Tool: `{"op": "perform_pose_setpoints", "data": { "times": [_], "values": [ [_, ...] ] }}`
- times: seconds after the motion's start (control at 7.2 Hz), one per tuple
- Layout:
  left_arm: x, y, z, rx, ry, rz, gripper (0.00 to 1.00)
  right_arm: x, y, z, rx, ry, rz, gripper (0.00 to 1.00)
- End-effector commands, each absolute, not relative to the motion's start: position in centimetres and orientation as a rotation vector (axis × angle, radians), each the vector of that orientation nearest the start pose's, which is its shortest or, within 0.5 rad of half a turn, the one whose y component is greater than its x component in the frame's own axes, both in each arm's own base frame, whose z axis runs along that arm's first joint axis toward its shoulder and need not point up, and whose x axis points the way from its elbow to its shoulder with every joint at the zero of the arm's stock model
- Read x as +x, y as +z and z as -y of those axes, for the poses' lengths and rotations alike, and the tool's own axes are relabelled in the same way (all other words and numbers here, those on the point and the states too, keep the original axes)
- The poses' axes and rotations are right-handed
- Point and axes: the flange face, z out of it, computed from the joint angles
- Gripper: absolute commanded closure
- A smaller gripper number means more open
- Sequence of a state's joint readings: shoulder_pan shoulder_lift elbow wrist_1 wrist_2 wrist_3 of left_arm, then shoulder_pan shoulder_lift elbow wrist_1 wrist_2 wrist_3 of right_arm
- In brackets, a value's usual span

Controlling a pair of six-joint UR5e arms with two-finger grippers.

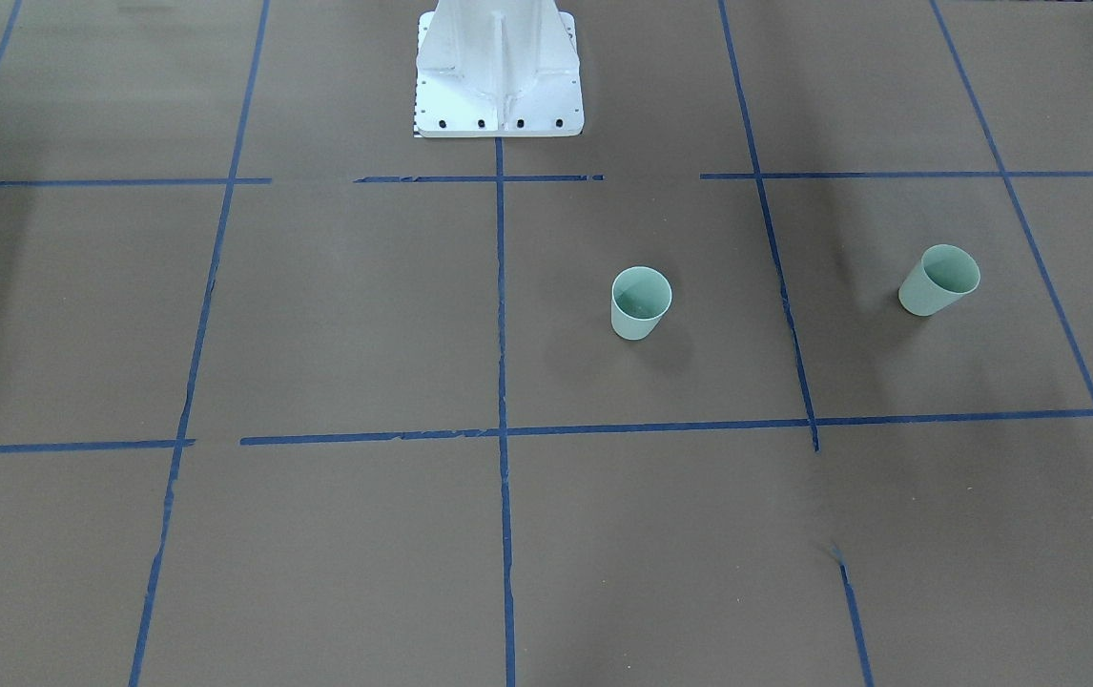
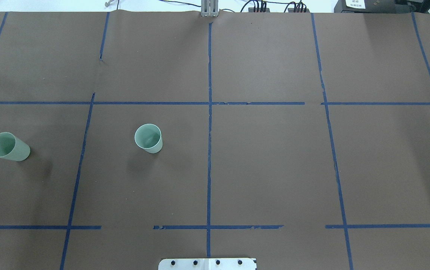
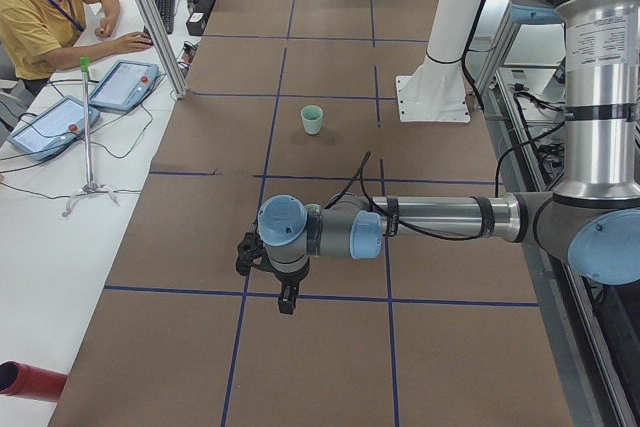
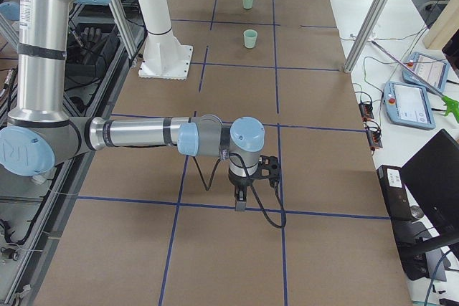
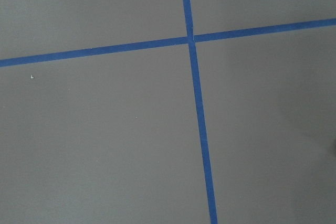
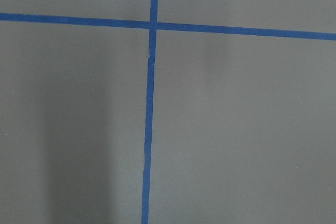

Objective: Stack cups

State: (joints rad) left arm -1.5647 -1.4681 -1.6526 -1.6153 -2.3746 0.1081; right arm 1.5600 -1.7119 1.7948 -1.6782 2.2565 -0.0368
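Two pale mint-green cups stand upright and apart on the brown table, on my left side. One cup [image 2: 148,138] is near the centre line and also shows in the front view [image 1: 642,302]. The other cup [image 2: 8,147] stands far left, and shows in the front view [image 1: 938,280]. Both show far off in the right side view [image 4: 249,38] [image 4: 247,0]. My left gripper [image 3: 287,299] and right gripper [image 4: 240,202] hang high over the table, away from the cups, and show only in the side views. I cannot tell if they are open or shut. The wrist views show only bare table.
Blue tape lines [image 2: 209,150] grid the table. The white robot base [image 1: 499,95] stands at the table's near edge. An operator [image 3: 40,17] sits at a side desk with tablets [image 3: 120,85]. A small stand [image 3: 90,137] and metal posts [image 4: 369,19] flank the table.
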Motion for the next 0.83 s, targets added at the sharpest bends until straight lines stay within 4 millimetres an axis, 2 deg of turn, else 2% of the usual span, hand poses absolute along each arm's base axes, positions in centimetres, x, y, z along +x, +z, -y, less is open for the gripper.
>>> {"op": "perform_pose_setpoints", "data": {
  "times": [0.0,0.14,0.28,0.42,0.56,0.69],
  "values": [
    [-5.9,66.0,45.1,0.064,0.117,-0.802,0.00,6.6,63.0,43.0,-0.015,-0.037,0.686,0.00],
    [-5.9,66.2,45.1,0.061,0.116,-0.802,0.00,6.5,63.0,43.0,-0.015,-0.039,0.686,0.00],
    [-5.9,64.1,46.8,0.103,0.134,-0.801,0.00,6.5,63.0,43.0,-0.015,-0.039,0.686,0.00],
    [-5.8,62.8,48.0,0.126,0.143,-0.799,0.00,6.6,63.0,43.0,-0.015,-0.037,0.686,0.00],
    [-4.0,62.4,48.5,0.117,0.172,-0.802,0.00,6.6,63.0,43.0,-0.015,-0.037,0.686,0.00],
    [1.2,61.2,49.1,0.077,0.185,-0.814,0.00,6.5,63.0,43.0,-0.015,-0.039,0.686,0.00]
  ]
}}
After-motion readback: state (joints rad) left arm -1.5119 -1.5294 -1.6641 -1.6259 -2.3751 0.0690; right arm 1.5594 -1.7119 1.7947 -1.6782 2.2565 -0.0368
